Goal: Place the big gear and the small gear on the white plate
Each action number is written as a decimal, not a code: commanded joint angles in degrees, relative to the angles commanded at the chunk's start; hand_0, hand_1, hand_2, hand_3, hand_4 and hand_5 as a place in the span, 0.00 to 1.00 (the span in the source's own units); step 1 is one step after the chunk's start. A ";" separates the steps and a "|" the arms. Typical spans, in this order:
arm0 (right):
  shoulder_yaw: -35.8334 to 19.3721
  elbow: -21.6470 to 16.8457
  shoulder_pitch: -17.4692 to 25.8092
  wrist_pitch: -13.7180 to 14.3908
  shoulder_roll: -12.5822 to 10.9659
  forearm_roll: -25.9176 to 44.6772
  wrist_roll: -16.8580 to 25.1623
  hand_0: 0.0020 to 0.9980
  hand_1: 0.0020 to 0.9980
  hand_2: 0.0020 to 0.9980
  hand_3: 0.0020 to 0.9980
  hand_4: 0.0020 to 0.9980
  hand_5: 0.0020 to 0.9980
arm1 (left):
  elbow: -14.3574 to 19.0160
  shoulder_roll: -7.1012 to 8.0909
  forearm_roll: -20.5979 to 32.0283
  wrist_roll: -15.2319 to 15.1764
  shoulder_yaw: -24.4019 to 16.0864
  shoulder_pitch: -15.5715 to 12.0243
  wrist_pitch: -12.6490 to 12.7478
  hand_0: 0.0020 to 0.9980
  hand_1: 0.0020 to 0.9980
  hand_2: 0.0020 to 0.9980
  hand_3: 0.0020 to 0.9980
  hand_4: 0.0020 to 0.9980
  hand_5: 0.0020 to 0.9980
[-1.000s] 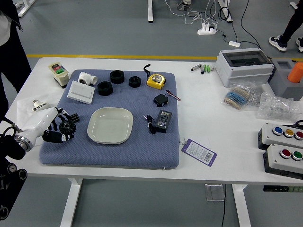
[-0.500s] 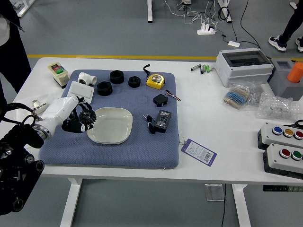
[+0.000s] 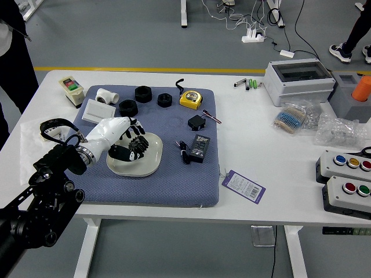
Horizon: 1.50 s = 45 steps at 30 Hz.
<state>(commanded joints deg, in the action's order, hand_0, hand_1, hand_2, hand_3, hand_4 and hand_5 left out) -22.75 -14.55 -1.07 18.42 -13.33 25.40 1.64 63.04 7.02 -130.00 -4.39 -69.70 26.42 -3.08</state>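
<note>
Coming in from the left, my left hand [image 3: 128,140] is over the white plate [image 3: 152,164], its fingers opened round a dark toothed gear [image 3: 139,146]. The gear shows at the fingertips, above the plate's middle. Whether it touches the plate, and whether it is the big or the small one, I cannot tell. No second gear can be made out; the hand and forearm cover the plate's left part and some of the mat. My right hand is out of view.
On the blue mat [image 3: 174,188] are a white box [image 3: 97,111], black rings [image 3: 128,108], a yellow tape measure [image 3: 191,99] and a black adapter [image 3: 199,148]. Button boxes [image 3: 348,191] stand at the right. A person stands at the far left.
My left hand has moved right from the mat's left side to over the plate, carrying the gear with it. The plate has not moved.
</note>
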 joint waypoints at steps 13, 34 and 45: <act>0.04 0.07 -0.07 0.02 -0.05 -0.03 0.09 0.69 0.71 0.75 0.56 0.79 0.64 | 0.75 0.34 0.00 0.06 -2.30 -0.34 0.92 0.63 0.75 0.99 1.00 1.00 0.44; -0.04 0.15 -0.03 -0.02 0.01 0.02 0.04 0.69 0.71 0.75 0.56 0.79 0.64 | -3.30 5.32 0.00 1.82 -7.75 -1.03 -1.48 0.55 0.68 0.80 0.78 0.81 0.00; 0.19 0.13 0.10 0.06 0.08 0.18 0.06 0.69 0.71 0.75 0.57 0.79 0.64 | -9.40 3.78 0.00 -0.17 -7.10 -0.73 3.15 0.46 0.60 0.73 0.61 0.79 0.02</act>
<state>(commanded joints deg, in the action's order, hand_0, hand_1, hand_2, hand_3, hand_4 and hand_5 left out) -22.56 -14.41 -0.97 18.49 -13.25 25.58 1.71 53.64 10.80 -130.00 -4.56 -76.79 25.69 0.07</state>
